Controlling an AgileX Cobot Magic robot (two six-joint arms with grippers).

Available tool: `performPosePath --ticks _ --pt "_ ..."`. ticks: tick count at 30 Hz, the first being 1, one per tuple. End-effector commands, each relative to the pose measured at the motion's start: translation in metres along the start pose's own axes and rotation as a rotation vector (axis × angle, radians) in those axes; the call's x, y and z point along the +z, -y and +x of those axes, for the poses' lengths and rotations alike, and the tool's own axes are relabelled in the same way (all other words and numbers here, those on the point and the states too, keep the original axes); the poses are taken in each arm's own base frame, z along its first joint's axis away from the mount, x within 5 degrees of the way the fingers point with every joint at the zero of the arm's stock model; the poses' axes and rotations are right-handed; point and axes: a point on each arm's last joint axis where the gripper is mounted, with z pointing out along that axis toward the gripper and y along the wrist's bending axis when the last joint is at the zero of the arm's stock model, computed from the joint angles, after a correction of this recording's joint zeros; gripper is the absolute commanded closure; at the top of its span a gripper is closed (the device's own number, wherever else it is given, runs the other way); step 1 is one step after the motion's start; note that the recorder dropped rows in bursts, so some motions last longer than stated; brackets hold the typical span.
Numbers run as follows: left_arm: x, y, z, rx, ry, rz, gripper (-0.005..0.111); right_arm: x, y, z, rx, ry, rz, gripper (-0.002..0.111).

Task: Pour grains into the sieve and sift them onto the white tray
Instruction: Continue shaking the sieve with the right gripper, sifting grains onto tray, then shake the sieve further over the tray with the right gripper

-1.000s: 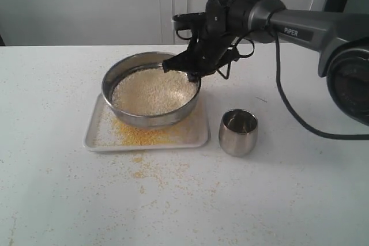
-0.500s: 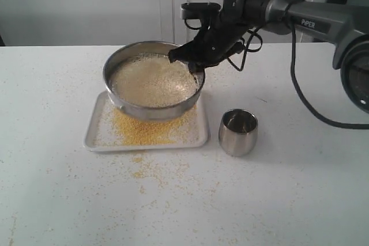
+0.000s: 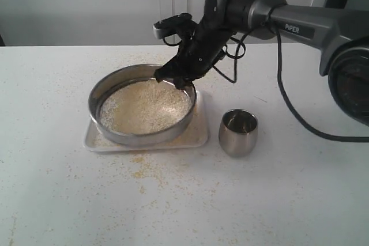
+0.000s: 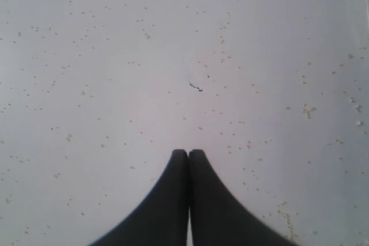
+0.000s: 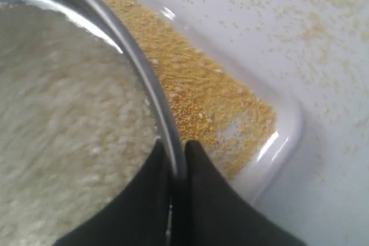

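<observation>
Sieve (image 3: 144,136) over white tray (image 3: 200,132) on speckled white table (image 3: 271,200), pale wall (image 3: 86,4) behind

The sieve (image 3: 144,137) hides most of the white tray (image 3: 200,133); grains (image 5: 63,113) blurred.

I can read just one word from here. It is PiPER (image 3: 298,27), in white letters, with a small i among the big ones. It stands on the dark grey tube of the right arm (image 3: 326,22), the long part that comes in from the right side of the exterior view. The letters run along the tube and tip down a little toward the right. The word sits close to the thick round joint at the wrist end. In both wrist views I find nothing to read.
</observation>
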Motion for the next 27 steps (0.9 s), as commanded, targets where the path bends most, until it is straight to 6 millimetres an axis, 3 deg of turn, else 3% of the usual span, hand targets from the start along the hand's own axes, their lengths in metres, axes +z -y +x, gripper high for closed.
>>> performPosePath --ticks 1,4,5,8,9,10,13,15,17,18,19,20,21,24,25,27 --pt "0.0 -0.001 0.003 -0.008 -0.008 -0.003 0.107 -0.013 0.008 -0.016 0.222 0.157 0.028 0.108" --pt "0.0 -0.001 0.003 -0.008 -0.008 -0.003 0.107 -0.01 -0.024 -0.005 -0.431 0.022 -0.065 0.108" --pt "0.0 -0.001 0.003 -0.008 -0.008 -0.003 0.107 -0.01 -0.021 -0.004 -0.446 0.005 -0.026 0.108" --pt "0.0 -0.001 0.003 -0.008 -0.008 -0.003 0.107 -0.015 0.017 -0.013 0.029 0.108 0.213 0.108" --pt "0.0 -0.001 0.003 -0.008 -0.008 -0.003 0.107 -0.017 0.025 -0.013 0.234 0.14 0.219 0.108" --pt "0.0 -0.001 0.003 -0.008 -0.008 -0.003 0.107 -0.017 0.025 -0.013 0.286 0.142 0.186 0.108" --pt "0.0 -0.001 0.003 -0.008 -0.008 -0.003 0.107 -0.012 -0.011 -0.007 -0.111 0.037 -0.064 0.108" --pt "0.0 -0.001 0.003 -0.008 -0.008 -0.003 0.107 -0.013 -0.02 -0.001 -0.339 -0.014 -0.118 0.108" --pt "0.0 -0.001 0.003 -0.008 -0.008 -0.003 0.107 -0.015 0.0 -0.008 -0.129 0.042 0.012 0.108" --pt "0.0 -0.001 0.003 -0.008 -0.008 -0.003 0.107 -0.017 0.014 -0.012 0.061 0.09 0.077 0.108" --pt "0.0 -0.001 0.003 -0.008 -0.008 -0.003 0.107 -0.019 0.025 -0.013 0.254 0.126 0.093 0.108" --pt "0.0 -0.001 0.003 -0.008 -0.008 -0.003 0.107 -0.019 0.028 -0.014 0.329 0.136 0.083 0.108" --pt "0.0 -0.001 0.003 -0.008 -0.008 -0.003 0.107 -0.017 0.024 -0.013 0.3 0.121 0.048 0.108" --pt "0.0 -0.001 0.003 -0.008 -0.008 -0.003 0.107 -0.014 -0.006 -0.002 -0.159 -0.021 -0.122 0.108" --pt "0.0 -0.001 0.003 -0.008 -0.008 -0.003 0.107 -0.014 -0.008 0.001 -0.218 -0.055 -0.116 0.108" --pt "0.0 -0.001 0.003 -0.008 -0.008 -0.003 0.107 -0.017 0.007 -0.005 -0.125 -0.028 0.021 0.108"
